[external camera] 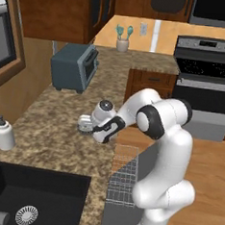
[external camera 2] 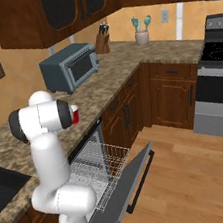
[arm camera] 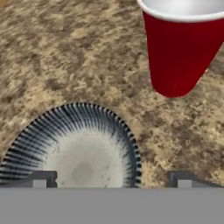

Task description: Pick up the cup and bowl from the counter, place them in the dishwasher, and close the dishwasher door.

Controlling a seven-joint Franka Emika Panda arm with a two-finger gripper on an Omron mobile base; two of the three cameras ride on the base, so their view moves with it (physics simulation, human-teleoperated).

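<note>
My gripper (arm camera: 113, 181) stands open, close above the counter (arm camera: 57, 57), with its fingertips (arm camera: 43, 179) astride the right rim of the grey ribbed bowl (arm camera: 74, 148). The red cup (arm camera: 183, 48) stands upright just beyond the bowl, apart from it. From the left base view the hand (external camera: 90, 124) hangs low over the bowl (external camera: 83, 125). A sliver of the cup (external camera 2: 74, 115) peeks out behind the arm in the right base view. The dishwasher door (external camera 2: 126, 192) is folded down and its wire rack (external camera 2: 99, 168) is pulled out.
A grey toaster (external camera: 75, 67) stands further back on the counter. A white soap bottle (external camera: 4, 134) is beside the black sink (external camera: 30, 194). The stove (external camera: 205, 69) is at the right, and a utensil holder (external camera: 122, 40) and a knife block (external camera 2: 103, 41) stand by the wall.
</note>
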